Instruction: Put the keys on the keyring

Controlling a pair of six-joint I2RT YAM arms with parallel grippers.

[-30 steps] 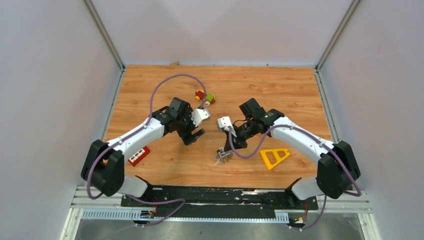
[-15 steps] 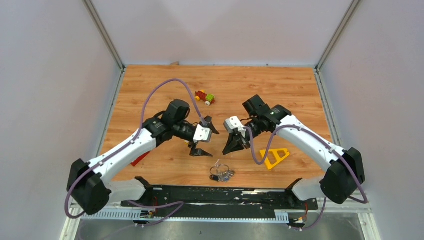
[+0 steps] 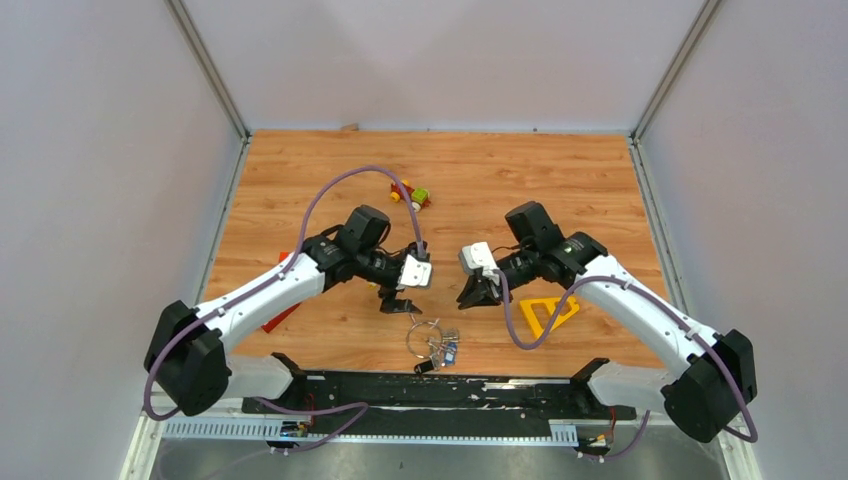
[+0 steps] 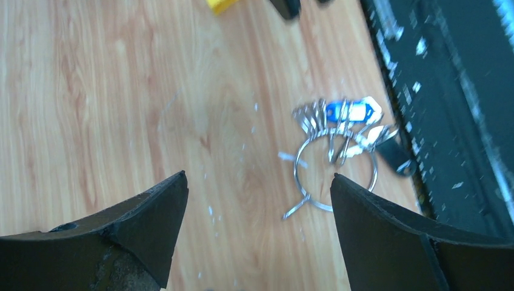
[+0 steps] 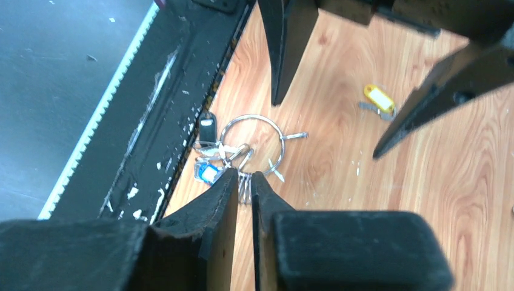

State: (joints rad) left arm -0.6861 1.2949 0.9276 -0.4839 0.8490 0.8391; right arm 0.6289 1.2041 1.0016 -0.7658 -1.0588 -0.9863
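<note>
Lying around the keyring [image 3: 424, 337]: yellow triangle [image 3: 545, 312], toy car [image 3: 410, 193]

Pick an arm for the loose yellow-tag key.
Left. The left gripper is open, and the right wrist view shows the key between its fingers; the right gripper is nearly shut, aimed at the keyring.

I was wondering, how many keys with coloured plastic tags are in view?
2: the blue-tagged key among those bunched at the keyring, and the yellow-tagged key lying apart from it. More may be hidden among the bunched keys.
</note>
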